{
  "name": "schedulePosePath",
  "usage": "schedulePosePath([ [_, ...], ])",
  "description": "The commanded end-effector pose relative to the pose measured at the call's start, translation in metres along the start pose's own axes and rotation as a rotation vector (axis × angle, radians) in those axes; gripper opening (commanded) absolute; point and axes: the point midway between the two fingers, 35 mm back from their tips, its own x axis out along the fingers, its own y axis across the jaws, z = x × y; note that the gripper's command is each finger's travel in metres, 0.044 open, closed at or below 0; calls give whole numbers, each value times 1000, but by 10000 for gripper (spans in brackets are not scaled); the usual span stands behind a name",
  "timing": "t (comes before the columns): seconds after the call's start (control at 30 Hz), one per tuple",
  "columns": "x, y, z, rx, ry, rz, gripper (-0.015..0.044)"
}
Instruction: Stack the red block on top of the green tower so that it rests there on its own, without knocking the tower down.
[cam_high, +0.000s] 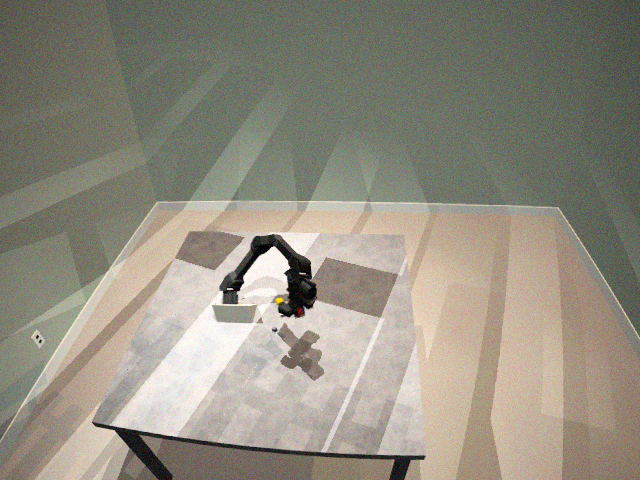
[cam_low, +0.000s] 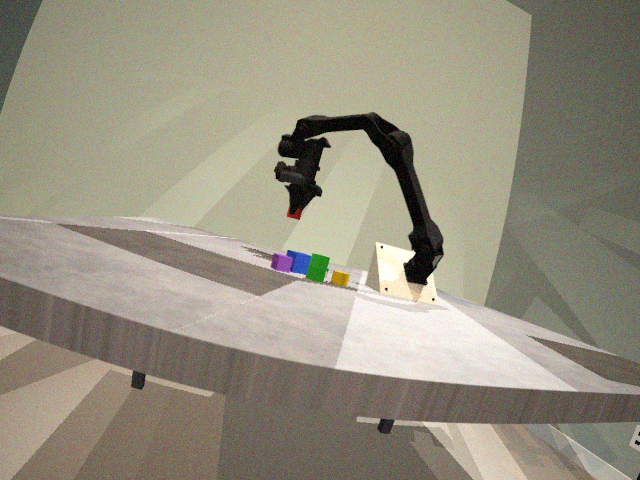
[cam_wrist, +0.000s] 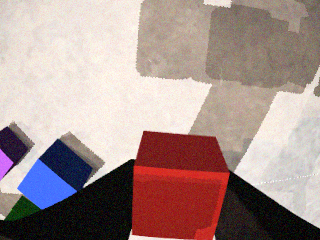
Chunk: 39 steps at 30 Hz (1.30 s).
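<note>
A: Where does the small red cube sit relative to the black parallel-jaw claw?

B: It is pinched between the claw's two dark fingers, one flat against each side face. In the exterior view the cube's lower end pokes out below the fingertips, well above the grey patchwork counter. The claw is clamped on the cube and points down.

A: And the green tower?

B: The tall green block stands upright on the counter, down toward five o'clock of the raised claw in the exterior view. It is in a row: a purple cube at its nine o'clock end, then a blue cube just beside the green block, and a small yellow cube toward three o'clock, slightly apart.

A: What does one camera give that the others miss?

B: The exterior view alone shows the height of the cube over the row and the arm's arch to its pale base plate. The wrist view shows the grip up close, with the blue and purple cubes at eight to nine o'clock and only a dark green sliver at the fingers' edge. In the top view the arm hides most of the row; the yellow cube and a speck of red show beside the claw.
</note>
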Motion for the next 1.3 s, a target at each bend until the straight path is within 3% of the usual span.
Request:
schedulePosePath([
  [0.0,0,24,-14,5,9,3,0],
  [0.77,-2,124,-98,7,11,7,0],
  [1.27,3,155,-145,6,20,16,0],
])
